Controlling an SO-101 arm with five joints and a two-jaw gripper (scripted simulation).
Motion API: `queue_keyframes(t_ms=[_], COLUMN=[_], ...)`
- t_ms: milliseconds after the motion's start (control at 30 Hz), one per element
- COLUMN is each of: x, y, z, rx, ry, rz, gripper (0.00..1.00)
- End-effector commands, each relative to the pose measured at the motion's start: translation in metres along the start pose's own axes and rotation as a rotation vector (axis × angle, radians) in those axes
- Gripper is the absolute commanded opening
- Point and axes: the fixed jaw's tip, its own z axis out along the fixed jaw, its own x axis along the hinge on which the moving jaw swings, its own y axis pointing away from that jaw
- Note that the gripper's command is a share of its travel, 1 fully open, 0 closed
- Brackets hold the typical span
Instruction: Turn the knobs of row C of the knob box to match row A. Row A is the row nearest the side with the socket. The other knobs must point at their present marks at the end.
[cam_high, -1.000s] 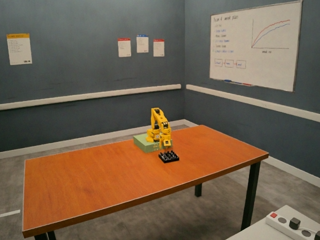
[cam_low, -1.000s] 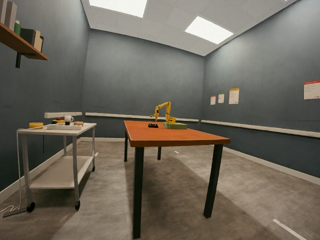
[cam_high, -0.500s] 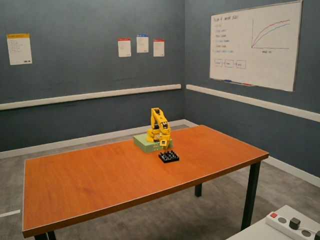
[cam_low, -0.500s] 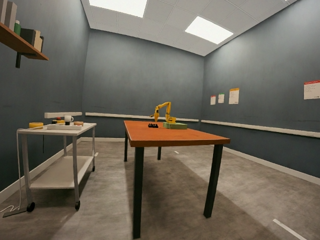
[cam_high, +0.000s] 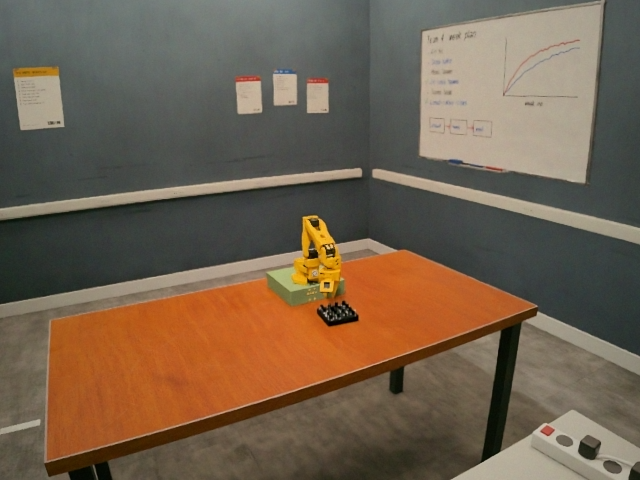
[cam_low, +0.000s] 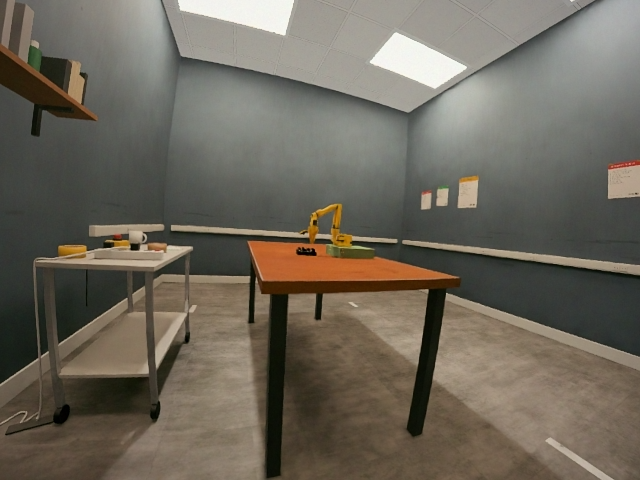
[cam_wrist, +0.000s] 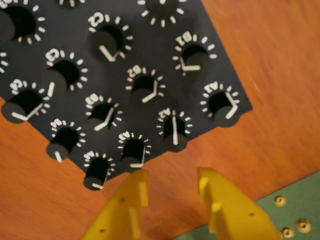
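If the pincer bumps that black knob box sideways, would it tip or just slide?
Probably slide: the knob box looks low, flat and wide on the smooth table. It appears unfastened, so it might also twist. The pincer, nearly shut and holding nothing, hovers beside its edge.

Yellow arm (cam_high: 319, 242) rises from its base, folds at the elbow and reaches forward and down. Claw (cam_wrist: 170, 187) points steeply downward, its two yellow fingers nearly closed, a narrow gap between them, gripping nothing.
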Motion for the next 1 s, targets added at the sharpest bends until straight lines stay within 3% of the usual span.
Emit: queue_keyframes(t_ms=[0, 233, 967], x=[-0.001, -0.005, -0.04], y=[-0.001, 0.001, 0.025], z=[0.0, 0.0, 0.0], rx=[0.004, 0.004, 0.004], ry=[0.007, 0.007, 0.007], rz=[0.022, 0.022, 0.022], gripper=[0.1, 0.1, 0.1])
